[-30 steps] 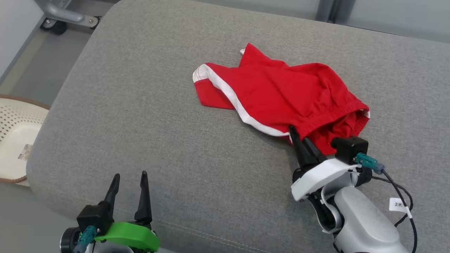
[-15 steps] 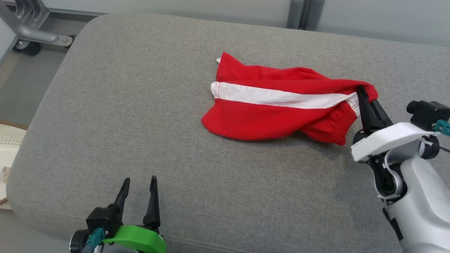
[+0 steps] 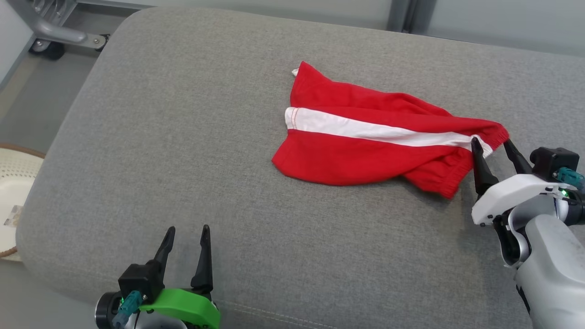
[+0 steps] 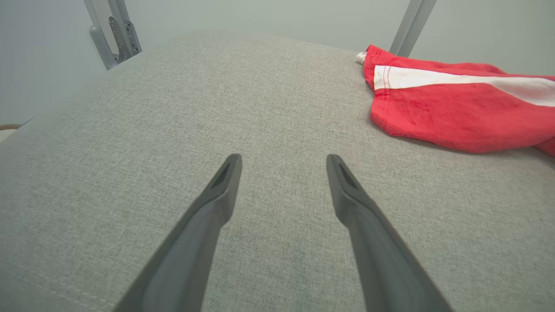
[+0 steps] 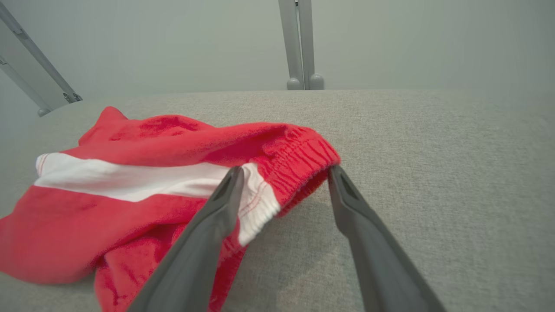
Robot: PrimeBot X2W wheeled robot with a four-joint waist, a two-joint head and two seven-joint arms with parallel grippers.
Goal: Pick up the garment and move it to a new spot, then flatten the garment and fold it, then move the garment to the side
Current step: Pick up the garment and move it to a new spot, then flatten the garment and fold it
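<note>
Your right gripper (image 3: pixel 489 142) stands wide open, its two dark fingers spread apart and clamping nothing. The gathered elastic waistband end of the red garment (image 3: pixel 365 146) lies in the gap between them. In the right wrist view, one finger (image 5: pixel 217 208) crosses in front of the end of the white stripe, and the other (image 5: pixel 347 203) has its tip just beside the red waistband's edge. You cannot tell from either view whether the fingers actually touch the cloth. Nothing is lifted: the garment rests on the grey cushion (image 3: pixel 183 137).

The garment is a pair of red shorts with a white band along its length. It lies crumpled on the right half of the cushion, nearer the far edge than the near one, with its waistband toward the right edge and its other end pointing to the middle.

Your left gripper (image 3: pixel 188 228) is also fully open and empty. It sits low over the cushion's near edge, toward the near left corner, well apart from the garment. In the left wrist view its fingers frame bare grey fabric.

Off the cushion's left edge, a pale woven basket (image 3: pixel 13 183) sits on the floor.
</note>
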